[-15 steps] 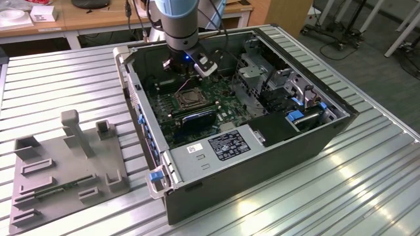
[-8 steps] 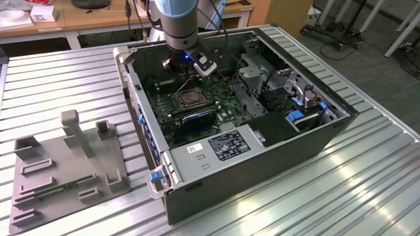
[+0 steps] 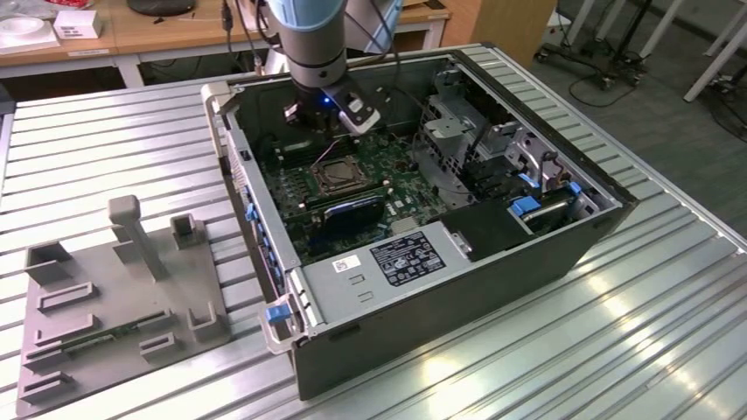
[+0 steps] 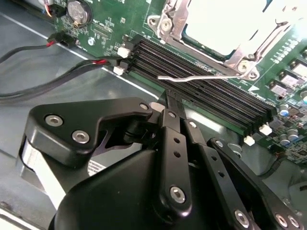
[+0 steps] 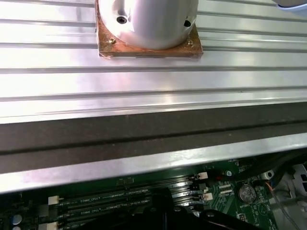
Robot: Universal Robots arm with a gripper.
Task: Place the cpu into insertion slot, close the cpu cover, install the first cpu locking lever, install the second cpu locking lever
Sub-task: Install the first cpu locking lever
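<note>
Black linkage bars of the gripper [image 4: 171,103] run together to a narrow tip in the second wrist view, with the fingers pressed together and nothing seen between them; the tip sits low over the long black memory slots [image 4: 206,91], just short of them. A thin silvery locking lever [image 4: 201,76] lies across those slots just beyond the tip, its long axis running roughly crosswise to the gripper's reach and at an angle to the slots (its free hooked end is the end nearer the tip, and it looks unlatched, standing clear of the frame); that lever is judged to be what the work turns on now. Beyond the lever sits the insertion slot [image 4: 225,28], with the cpu [image 4: 223,24] showing pale and flat inside it and the cpu cover [image 4: 172,19] lying down around it as a silvery frame. In the exterior view the gripper [image 3: 338,122] hangs inside the open computer case [image 3: 561,254], above the green motherboard [image 3: 391,162], with the socket [image 3: 331,174] toward the viewer from it; red and black cables [image 4: 57,72] run along the board's edge, well to the side of the tip; nothing stands between tip and lever.
</note>
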